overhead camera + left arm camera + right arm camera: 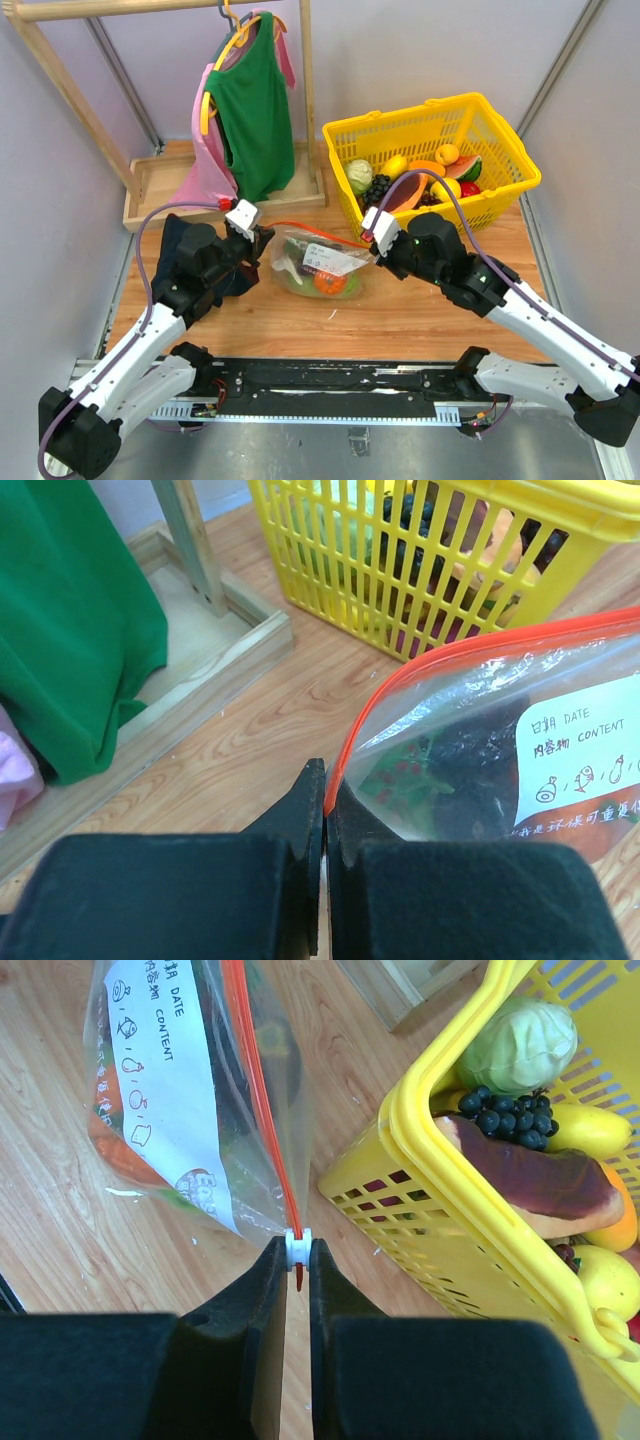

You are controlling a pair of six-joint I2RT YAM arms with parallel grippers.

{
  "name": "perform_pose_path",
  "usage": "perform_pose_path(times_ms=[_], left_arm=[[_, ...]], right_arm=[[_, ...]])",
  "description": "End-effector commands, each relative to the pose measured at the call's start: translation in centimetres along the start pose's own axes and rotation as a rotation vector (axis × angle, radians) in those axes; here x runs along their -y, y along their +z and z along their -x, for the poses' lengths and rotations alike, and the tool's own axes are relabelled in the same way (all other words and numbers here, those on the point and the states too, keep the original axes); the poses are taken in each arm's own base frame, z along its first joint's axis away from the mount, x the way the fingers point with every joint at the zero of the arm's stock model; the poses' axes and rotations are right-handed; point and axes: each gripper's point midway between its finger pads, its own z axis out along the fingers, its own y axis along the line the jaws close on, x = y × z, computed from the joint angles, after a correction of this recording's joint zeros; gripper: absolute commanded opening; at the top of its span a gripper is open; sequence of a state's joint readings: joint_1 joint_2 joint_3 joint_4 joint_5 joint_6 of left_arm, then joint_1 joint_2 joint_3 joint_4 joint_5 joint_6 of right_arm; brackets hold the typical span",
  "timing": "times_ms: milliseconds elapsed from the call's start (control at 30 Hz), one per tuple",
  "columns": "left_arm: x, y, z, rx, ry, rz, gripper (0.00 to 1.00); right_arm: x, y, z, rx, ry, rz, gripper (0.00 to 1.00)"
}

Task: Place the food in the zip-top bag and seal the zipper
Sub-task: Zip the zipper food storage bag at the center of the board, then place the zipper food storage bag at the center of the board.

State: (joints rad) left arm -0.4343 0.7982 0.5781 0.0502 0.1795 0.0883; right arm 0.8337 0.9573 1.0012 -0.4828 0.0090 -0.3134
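bright, even, soft-shadowed light; sharp frames; near gripper fingers slightly blurred

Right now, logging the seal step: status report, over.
Left gripper shut on zipper end. Right gripper shut on white slider. Zip-top bag stretched between, food inside. Yellow basket close beside right gripper.

Robot lab cell, grey partition walls [420, 60], wooden tabletop [400, 320]

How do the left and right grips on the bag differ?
The left gripper pinches the bare zipper at one corner of the bag; the right gripper pinches the white slider at the other end. The left gripper sits on the rack side, the right gripper beside the basket. Shared: both sets of fingers are shut on the bag's mouth edge.
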Motion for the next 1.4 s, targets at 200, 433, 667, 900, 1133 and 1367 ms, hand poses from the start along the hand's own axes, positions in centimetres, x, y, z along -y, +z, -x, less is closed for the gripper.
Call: perform_pose_path(times_ms=[200, 433, 667, 900, 1133, 1367], left_arm=[[-2.4, -0.1, 1.9, 0.039, 0.019, 0.113, 0.0], [-2.1, 0.3, 1.7, 0.039, -0.005, 0.095, 0.03], [-2.3, 0.8, 1.1, 0.031, -0.032, 0.11, 0.23], [-3.2, 0.4, 1.8, 0.049, -0.053, 0.168, 0.56], [-3.6, -2.0, 4.7, 0.137, -0.123, 0.22, 0.8], [-3.8, -6.2, 6.6, 0.222, -0.277, 0.292, 0.95]], right_arm=[[1.6, 0.3, -1.4, -0.019, 0.045, -0.093, 0.01], [0.7, 2.6, -0.3, 0.084, 0.128, -0.072, 0.06], [0.4, 3.7, 0.6, 0.108, 0.192, -0.057, 0.19], [3.0, 0.3, 0.9, 0.151, 0.214, -0.205, 0.6], [7.1, -7.0, -0.2, 0.205, 0.262, -0.478, 0.96], [10.2, -14.8, -2.9, 0.271, 0.375, -0.758, 0.98]])
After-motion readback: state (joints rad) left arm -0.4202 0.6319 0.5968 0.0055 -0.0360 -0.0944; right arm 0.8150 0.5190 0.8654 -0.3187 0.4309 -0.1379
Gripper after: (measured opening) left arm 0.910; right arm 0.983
